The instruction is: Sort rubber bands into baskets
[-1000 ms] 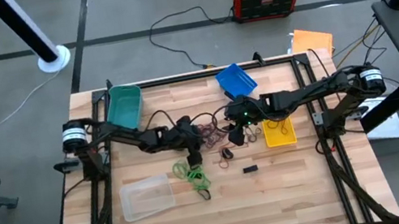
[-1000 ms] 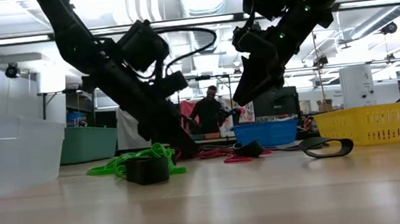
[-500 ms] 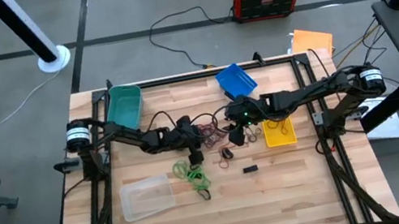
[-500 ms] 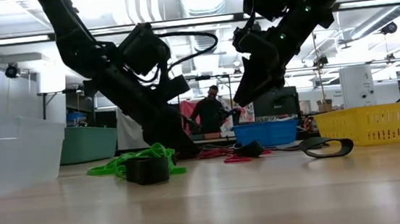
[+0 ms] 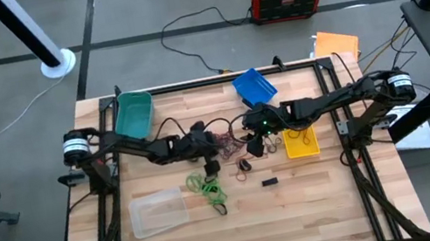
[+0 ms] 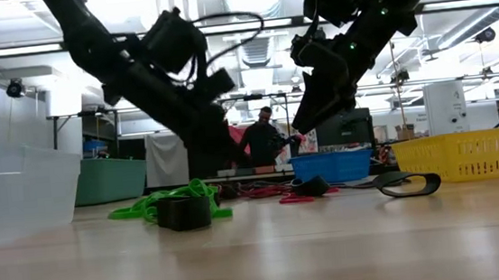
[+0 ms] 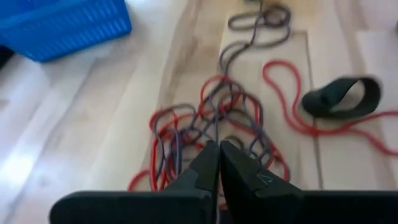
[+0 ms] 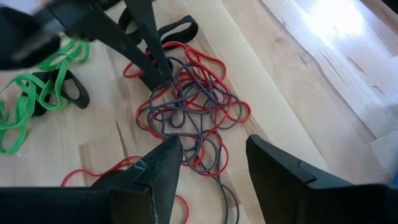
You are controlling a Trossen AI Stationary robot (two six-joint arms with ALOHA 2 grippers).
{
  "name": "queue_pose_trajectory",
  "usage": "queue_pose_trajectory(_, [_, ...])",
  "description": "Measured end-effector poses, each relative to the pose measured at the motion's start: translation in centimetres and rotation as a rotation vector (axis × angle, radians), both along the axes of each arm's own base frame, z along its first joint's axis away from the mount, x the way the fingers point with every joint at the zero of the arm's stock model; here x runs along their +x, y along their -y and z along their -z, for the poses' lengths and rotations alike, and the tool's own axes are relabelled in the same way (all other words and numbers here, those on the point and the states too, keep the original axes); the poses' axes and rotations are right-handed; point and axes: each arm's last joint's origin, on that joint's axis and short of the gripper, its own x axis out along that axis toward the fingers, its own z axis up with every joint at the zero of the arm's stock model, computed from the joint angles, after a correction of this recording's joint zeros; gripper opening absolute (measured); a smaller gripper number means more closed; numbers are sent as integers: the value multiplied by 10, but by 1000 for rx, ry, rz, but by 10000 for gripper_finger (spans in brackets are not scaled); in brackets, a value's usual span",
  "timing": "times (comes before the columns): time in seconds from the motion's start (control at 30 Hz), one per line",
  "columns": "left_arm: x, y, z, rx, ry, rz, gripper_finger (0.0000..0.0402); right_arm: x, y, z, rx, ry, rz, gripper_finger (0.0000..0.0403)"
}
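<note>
Rubber bands [image 7: 186,124], a red and grey-brown tangle at mid-bench, caught at the tips of the left hand [image 7: 219,149], its two dark fingers pressed together with strands seemingly pinched between them. Right hand [image 8: 211,155] poised just above the same tangle from the other side, fingers apart and holding nothing. Close beside the tangle: a wide black band [image 7: 341,96] standing on edge, and loose red loops trailing away across the wood. Nearer the front, a heap of bright green bands [image 5: 207,186], with a small black block [image 5: 269,182] off to one side. Farther out, four baskets: teal basket [image 5: 134,114] at the far left corner, blue basket [image 5: 254,86] at the far middle, yellow basket [image 5: 300,142] just right of the right hand, clear basket [image 5: 158,212] front left. Judged step: drawing one colour free of the knot. Best done by lifting slowly and straight up, watching for neighbouring loops riding along, and using the open right hand to pin down or pick off whatever clings before carrying anything away. Risk of dragging the whole tangle, or of a stretched band snapping loose. Room to move: the two hands very near each other, so little margin there; bare bench [image 5: 321,217] wide open toward the front edge; baskets all set between the black frame rails along both sides.
</note>
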Motion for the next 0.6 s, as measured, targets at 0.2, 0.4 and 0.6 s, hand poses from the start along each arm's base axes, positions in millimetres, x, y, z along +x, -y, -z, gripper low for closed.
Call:
queue_pose_trajectory(0.2, [-6,2,-7,-6,-40,35,0,0,0,1,0,-2,0,173])
queue_pose_trajectory(0.4, [-13,3,4,57,-231,109,16,-1,0,1,1,-3,0,173])
queue_pose_trajectory(0.6, [-2,1,-3,129,-208,163,70,-1,0,1,0,-2,0,173])
